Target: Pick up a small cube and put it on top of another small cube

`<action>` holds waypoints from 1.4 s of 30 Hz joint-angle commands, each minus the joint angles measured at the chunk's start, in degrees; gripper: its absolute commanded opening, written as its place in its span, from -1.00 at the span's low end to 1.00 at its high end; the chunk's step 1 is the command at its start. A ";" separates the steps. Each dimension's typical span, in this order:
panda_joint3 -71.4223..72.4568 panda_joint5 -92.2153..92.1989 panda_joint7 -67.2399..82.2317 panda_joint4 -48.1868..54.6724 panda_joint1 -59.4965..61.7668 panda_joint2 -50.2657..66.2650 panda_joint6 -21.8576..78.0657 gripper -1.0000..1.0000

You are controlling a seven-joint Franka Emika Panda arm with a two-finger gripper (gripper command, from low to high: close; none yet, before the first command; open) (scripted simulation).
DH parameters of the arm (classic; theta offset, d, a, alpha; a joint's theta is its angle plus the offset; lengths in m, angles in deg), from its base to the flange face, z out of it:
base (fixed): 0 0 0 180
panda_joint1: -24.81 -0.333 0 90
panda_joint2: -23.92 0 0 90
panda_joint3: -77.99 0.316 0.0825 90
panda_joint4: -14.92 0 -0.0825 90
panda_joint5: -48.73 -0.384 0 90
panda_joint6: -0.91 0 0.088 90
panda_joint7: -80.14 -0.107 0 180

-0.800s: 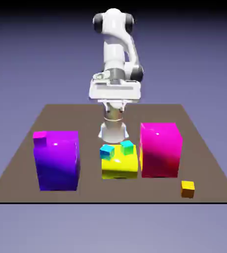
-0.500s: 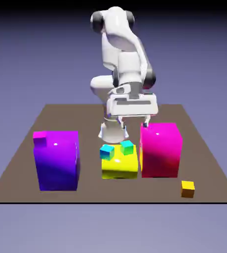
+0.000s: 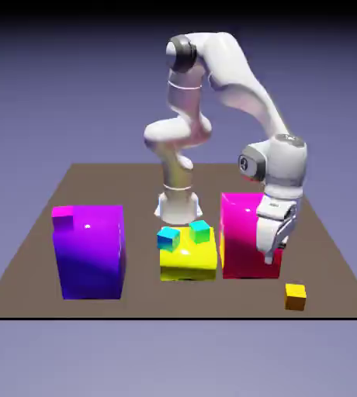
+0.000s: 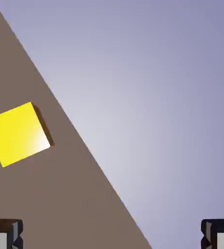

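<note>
So the fingers (image 4: 112,234) are spread wide with nothing between them, at the bottom of the hand view. The little orange-yellow cube (image 3: 295,298) sits lower right in the exterior view, close to the front edge of the surface (image 3: 147,304). In the hand view it's way off at the left, so dropping straight down now would probably miss, and a bad nudge might send it over the edge. It's also turned relative to the fingers, so I'd fix the angle or they may catch corners. Pink cube (image 3: 63,218) is far left, atop the purple block (image 3: 93,260), so a low carry could clip the magenta block (image 3: 241,244).
</note>
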 commanded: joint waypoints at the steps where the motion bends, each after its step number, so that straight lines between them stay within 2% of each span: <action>1: -0.19 0.28 1.12 1.72 -1.30 2.08 1.42 0.00; 7: -1.30 1.91 7.55 11.59 -8.76 14.04 9.59 0.00; 12: -1.47 2.18 7.09 11.08 -7.97 20.90 2.16 0.00; 13: -1.47 2.18 7.09 11.08 -7.97 20.90 2.16 -1.00; 18: -2.75 1.73 7.61 11.68 -7.41 12.99 10.82 -1.00; 34: -35.97 -2.42 8.98 13.68 23.67 -11.31 39.11 -1.00; 36: -36.73 -2.51 9.01 13.73 24.38 -11.87 39.76 -1.00; 41: -36.74 -3.06 9.10 4.73 25.01 -10.61 29.73 -1.00; 42: -36.74 -3.06 9.10 4.73 25.01 -10.61 29.72 1.00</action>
